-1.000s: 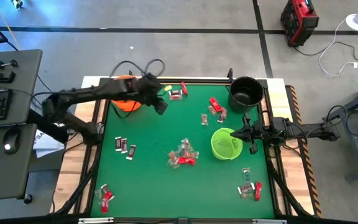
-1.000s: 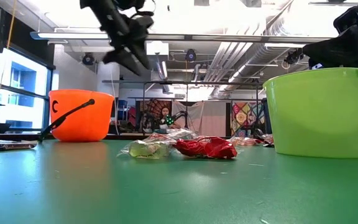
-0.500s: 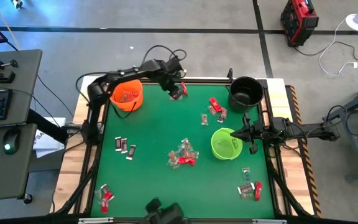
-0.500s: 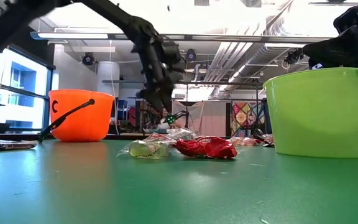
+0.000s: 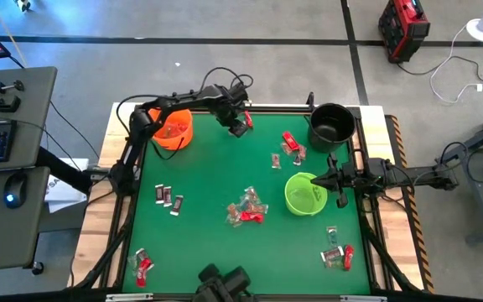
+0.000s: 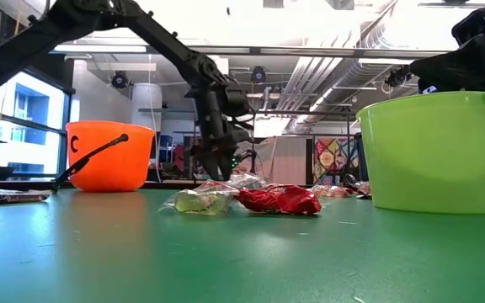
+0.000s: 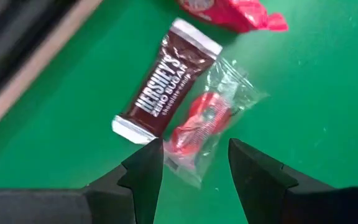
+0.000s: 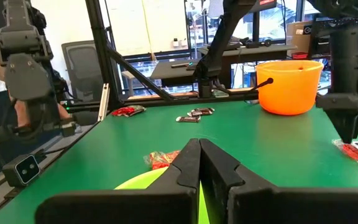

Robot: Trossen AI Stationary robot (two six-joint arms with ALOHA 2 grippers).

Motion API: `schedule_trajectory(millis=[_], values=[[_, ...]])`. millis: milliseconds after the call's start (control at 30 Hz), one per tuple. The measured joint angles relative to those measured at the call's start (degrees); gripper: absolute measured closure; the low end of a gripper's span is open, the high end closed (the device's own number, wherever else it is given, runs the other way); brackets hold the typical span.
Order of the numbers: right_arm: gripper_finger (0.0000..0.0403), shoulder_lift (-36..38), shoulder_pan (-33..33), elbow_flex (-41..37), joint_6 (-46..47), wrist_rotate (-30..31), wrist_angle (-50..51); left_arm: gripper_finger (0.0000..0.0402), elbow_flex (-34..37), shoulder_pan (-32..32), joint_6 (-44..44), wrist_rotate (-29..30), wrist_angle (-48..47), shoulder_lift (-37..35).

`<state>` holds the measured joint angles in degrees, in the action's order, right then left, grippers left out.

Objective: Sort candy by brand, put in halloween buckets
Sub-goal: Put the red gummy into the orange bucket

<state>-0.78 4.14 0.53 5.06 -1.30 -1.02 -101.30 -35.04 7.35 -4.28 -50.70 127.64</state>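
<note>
My left gripper (image 5: 240,126) (image 7: 191,152) is open and points down at the table's far edge, right of the orange bucket (image 5: 173,130). Its fingers stand on either side of a red candy in a clear wrapper (image 7: 197,121) without touching it. A dark brown bar (image 7: 166,87) lies flat beside that candy, and a red-wrapped sweet (image 7: 229,11) lies beyond. The black bucket (image 5: 332,124) stands far right, with the lime green bucket (image 5: 304,193) nearer. My right gripper (image 5: 321,179) (image 8: 199,146) is shut and waits level at the right edge, above the green bucket.
More candy lies scattered: a mixed heap (image 5: 248,210) in the middle, dark bars (image 5: 168,198) on the left, red pieces (image 5: 290,144) near the black bucket, and small groups at the near left (image 5: 141,264) and near right (image 5: 336,254). A dark device (image 5: 222,285) sits at the near edge.
My left gripper has swung from beside the orange bucket toward the table's right along the far edge and come down over the candy there. It has also tipped to point more steeply down. Its fingers have stayed open.
</note>
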Motion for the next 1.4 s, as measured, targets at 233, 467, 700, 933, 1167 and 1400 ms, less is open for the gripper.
schedule_trajectory(millis=[233, 467, 700, 933, 1167, 1400], values=[[0.0402, 0.0, 0.0, 0.0, 0.0, 0.0, 0.0, 0.0231, 0.2, 0.3, -0.1, -0.1, 0.3, 1.0], [0.0402, 0.0, 0.0, 0.0, 0.0, 0.0, 0.0, 0.0289, 0.2, 0.3, -2.2, 0.3, 1.4, 1.0], [0.0402, 0.0, 0.0, 0.0, 0.0, 0.0, 0.0, 0.0389, 0.2, 0.3, -3.6, 0.3, 1.6, 1.0], [0.0402, 0.0, 0.0, 0.0, 0.0, 0.0, 0.0, 0.0401, 0.0, -0.6, -5.0, 0.5, 0.7, -7.9], [0.0402, 0.0, 0.0, 0.0, 0.0, 0.0, 0.0, 0.0401, 2.6, -1.2, -3.6, 9.5, -1.8, -25.2], [0.0402, 0.0, 0.0, 0.0, 0.0, 0.0, 0.0, 0.0401, 22.1, -0.8, 5.9, 20.1, -3.5, -45.1]])
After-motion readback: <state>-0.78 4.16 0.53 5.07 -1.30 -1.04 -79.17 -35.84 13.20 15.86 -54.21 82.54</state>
